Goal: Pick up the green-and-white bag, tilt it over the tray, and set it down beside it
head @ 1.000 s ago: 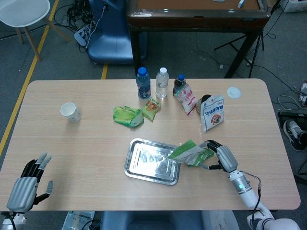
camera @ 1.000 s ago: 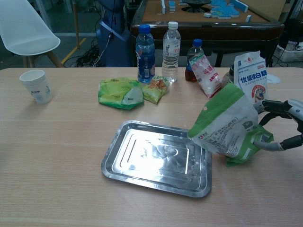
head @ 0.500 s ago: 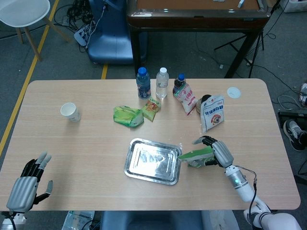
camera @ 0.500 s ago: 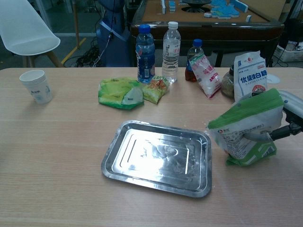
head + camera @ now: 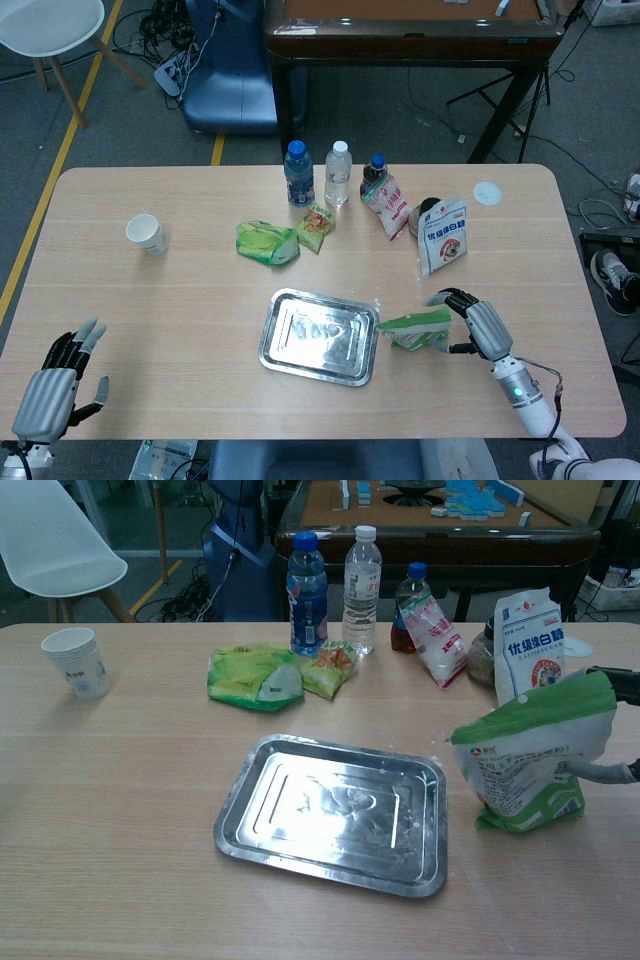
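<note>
The green-and-white bag (image 5: pixel 415 328) (image 5: pixel 535 755) stands upright on the table just right of the metal tray (image 5: pixel 290 345) (image 5: pixel 270 810), a small gap apart from its rim. My right hand (image 5: pixel 480 325) sits at the bag's right side with its fingers (image 5: pixel 612 674) spread wide around the bag's end. The thumb lies against the bag's lower side, and the bag rests on the table by itself. The tray holds only a little white powder. At the table's front left edge my left hand (image 5: pixel 55 385) hangs open and holds nothing.
Three bottles (image 5: pixel 338 172) stand in a row at the back. A green snack bag (image 5: pixel 266 242), a small orange packet (image 5: pixel 317 226), a pink-white packet (image 5: pixel 392 208) and a white-and-blue bag (image 5: pixel 443 235) (image 5: pixel 528 640) lie behind the tray. A paper cup (image 5: pixel 146 233) stands far left.
The bag went from tilted over the tray to upright on the table beside it. My right hand has drawn back to the right. The left hand stayed still.
</note>
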`<act>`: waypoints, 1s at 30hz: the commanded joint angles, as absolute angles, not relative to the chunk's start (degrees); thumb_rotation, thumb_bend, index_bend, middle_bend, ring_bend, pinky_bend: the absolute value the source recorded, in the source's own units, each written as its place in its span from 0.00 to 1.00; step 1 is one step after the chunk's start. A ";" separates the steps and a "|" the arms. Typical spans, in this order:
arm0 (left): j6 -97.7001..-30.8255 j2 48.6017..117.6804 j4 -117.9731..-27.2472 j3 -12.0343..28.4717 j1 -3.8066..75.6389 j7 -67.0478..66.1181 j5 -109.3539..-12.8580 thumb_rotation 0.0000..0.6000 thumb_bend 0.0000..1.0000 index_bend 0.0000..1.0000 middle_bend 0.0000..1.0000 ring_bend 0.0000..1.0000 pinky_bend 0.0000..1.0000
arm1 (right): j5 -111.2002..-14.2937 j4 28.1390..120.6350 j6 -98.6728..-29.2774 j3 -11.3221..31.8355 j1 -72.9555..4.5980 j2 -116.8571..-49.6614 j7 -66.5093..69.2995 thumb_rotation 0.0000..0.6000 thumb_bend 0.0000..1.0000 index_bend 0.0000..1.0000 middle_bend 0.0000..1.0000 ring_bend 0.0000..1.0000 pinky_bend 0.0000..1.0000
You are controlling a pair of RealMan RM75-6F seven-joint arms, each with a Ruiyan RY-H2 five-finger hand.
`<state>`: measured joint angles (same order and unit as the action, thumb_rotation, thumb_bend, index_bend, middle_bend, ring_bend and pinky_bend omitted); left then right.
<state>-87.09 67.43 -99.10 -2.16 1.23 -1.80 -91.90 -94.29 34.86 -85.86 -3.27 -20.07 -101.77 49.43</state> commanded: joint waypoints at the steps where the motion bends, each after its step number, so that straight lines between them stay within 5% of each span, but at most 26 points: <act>1: -87.08 67.25 -99.19 -2.07 1.30 -1.93 -91.86 1.00 0.47 0.01 0.00 0.06 0.02 | -94.32 37.03 -87.22 -3.75 -18.43 -99.17 47.14 1.00 0.00 0.34 0.35 0.23 0.30; 9: -86.72 66.96 -99.18 -1.79 1.67 -2.44 -91.58 1.00 0.47 0.01 0.00 0.06 0.02 | -93.09 54.49 -86.51 -4.44 -15.45 -86.18 31.68 1.00 0.04 0.27 0.25 0.16 0.23; 19: -87.03 66.83 -98.72 -1.67 1.58 -2.42 -91.32 1.00 0.47 0.01 0.00 0.06 0.02 | -87.91 80.95 -82.64 -3.76 -13.16 -68.93 13.60 1.00 0.04 0.24 0.24 0.15 0.22; 30: -86.95 66.67 -99.38 -1.55 1.69 -3.47 -91.18 1.00 0.47 0.01 0.00 0.06 0.02 | -86.11 88.25 -82.63 -3.12 -10.47 -63.27 9.02 1.00 0.04 0.23 0.24 0.14 0.22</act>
<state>-86.96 66.67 -99.37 -1.55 1.68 -3.47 -91.18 -85.96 88.08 -82.42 -3.22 -10.67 -63.43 8.98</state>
